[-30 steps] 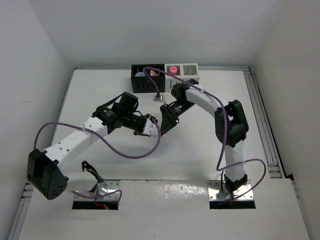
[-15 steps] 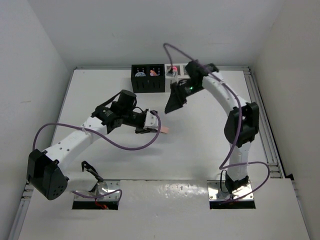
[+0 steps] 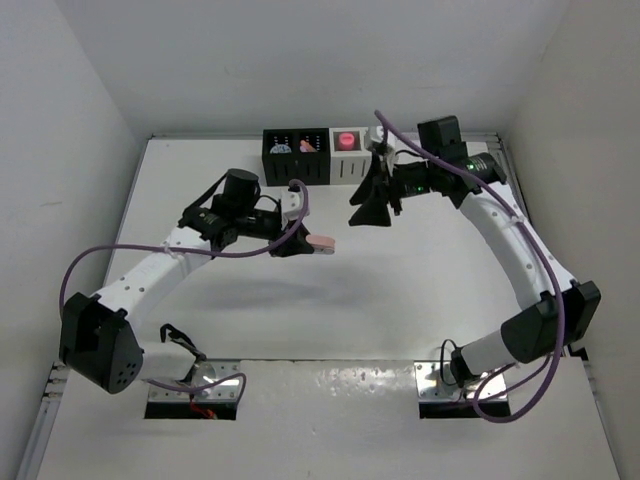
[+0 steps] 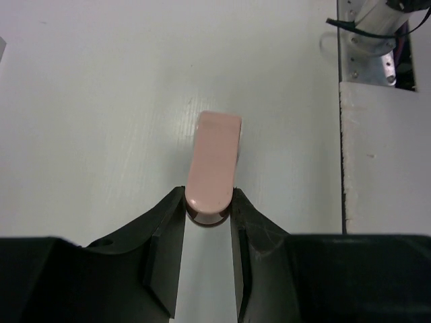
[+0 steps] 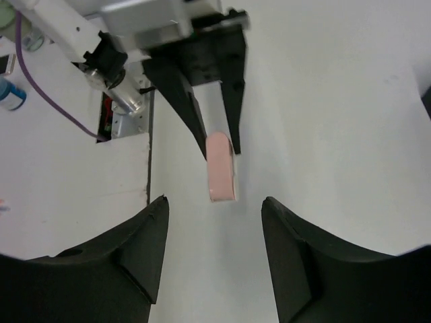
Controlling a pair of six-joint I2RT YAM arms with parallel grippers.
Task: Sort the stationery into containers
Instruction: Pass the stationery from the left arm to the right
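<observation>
Sorting is part done, and the job now is to get the pale pink stick (image 4: 214, 159) into a box. The left claw (image 4: 209, 217) is squeezed onto one end of the stick, with one finger on each side. The rest of the stick pokes out in front of the claw. It looks lifted off the white table (image 3: 420, 300), near the middle. It is well apart from the two boxes at the far edge.

The right claw (image 3: 368, 212) has its fingers spread apart, with nothing between them. It hangs near the stick and points toward it, just in front of the white box (image 3: 350, 170). The black box (image 3: 295, 172) stands touching the white box on its left. A blue and white tape roll (image 3: 281, 146) sits in one half of the black box. A hot-pink tube (image 3: 347, 140) sits in the left half of the white box. The other half of the white box is hidden by the right arm, so I cannot tell what is in it.

To do this well, I think the left arm should hold the stick out for the right claw to take. The right arm should go over the box wall, not into it. The stick is long, so it should tip nose down over one square hole. Then the claw should go low before it lets go, so the stick does not bounce out. The right arm is close and should take the stick.
</observation>
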